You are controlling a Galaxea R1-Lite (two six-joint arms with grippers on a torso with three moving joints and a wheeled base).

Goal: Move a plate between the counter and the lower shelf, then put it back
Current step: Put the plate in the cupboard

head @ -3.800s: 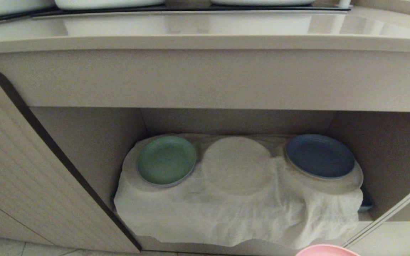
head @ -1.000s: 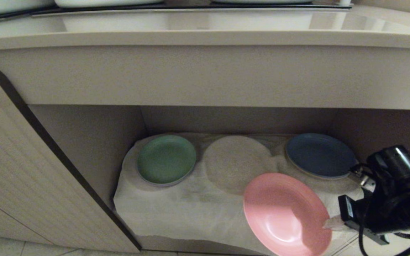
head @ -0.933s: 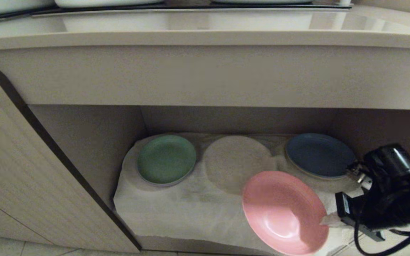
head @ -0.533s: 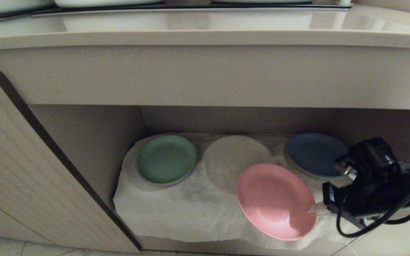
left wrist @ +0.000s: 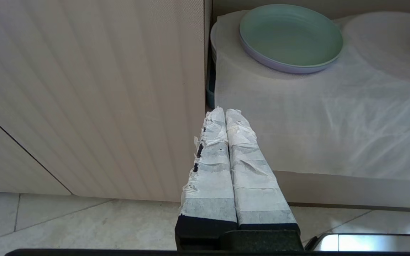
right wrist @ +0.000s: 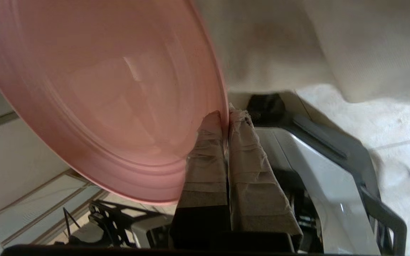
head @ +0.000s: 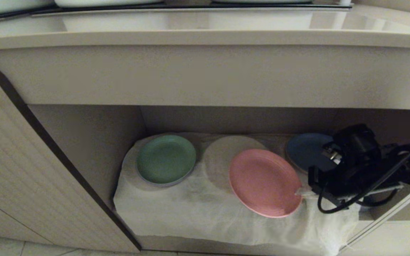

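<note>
Two taped jaws of your right gripper [head: 299,193] pinch the pink plate [head: 264,182] by its four o'clock rim so it hangs tilted over the lower shelf [head: 94,142] cloth [head: 198,213], between the green plate [head: 166,159] and blue plate [head: 304,151], while your left gripper [left wrist: 226,115] idles closed.

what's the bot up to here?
The right gripper is shut on the rim of the pink plate, holding it tilted over the white cloth in the lower shelf, between the green plate and the blue plate. It isn't set down yet. The left gripper is shut and idle, outside the shelf.
</note>
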